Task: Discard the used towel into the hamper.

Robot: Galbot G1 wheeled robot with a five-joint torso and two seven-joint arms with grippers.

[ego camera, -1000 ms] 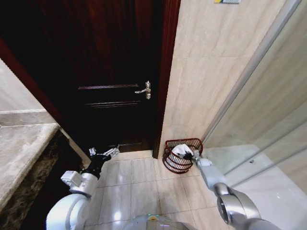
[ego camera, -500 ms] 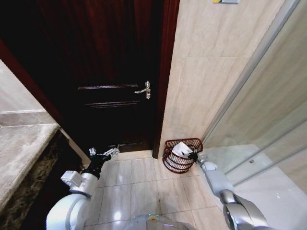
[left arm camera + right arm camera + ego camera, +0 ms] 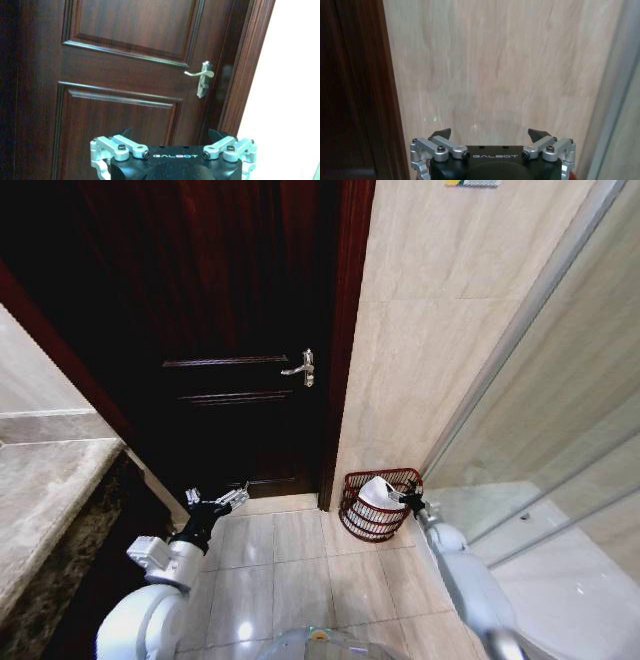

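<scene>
From where I sit, the left side of the head view gives me a stone counter [image 3: 40,500], and past it the dark wooden door [image 3: 230,330] with its silver lever handle [image 3: 303,367]. My left gripper [image 3: 217,500] is low near the foot of that door, above the floor tiles [image 3: 290,580], and holds nothing. On the left wrist camera its fingers [image 3: 123,132] stand spread wide, pointed at the door panels, with the handle [image 3: 202,77] up ahead of them.

Moving right, the hamper [image 3: 377,505] — a dark red wire basket — stands on the floor in the corner, just beside the door frame [image 3: 345,330] and against the beige tiled wall [image 3: 440,330]. The towel [image 3: 379,493] is a white bundle lying inside it, its top showing at rim height.

My right gripper [image 3: 409,499] is raised above the hamper's right side, close by the towel; I cannot tell whether it touches the cloth. On the right wrist camera its fingers [image 3: 441,132] are apart with nothing between them, facing the wall — the door frame [image 3: 360,86] runs down one side. Farthest right is the glass shower partition [image 3: 560,410].
</scene>
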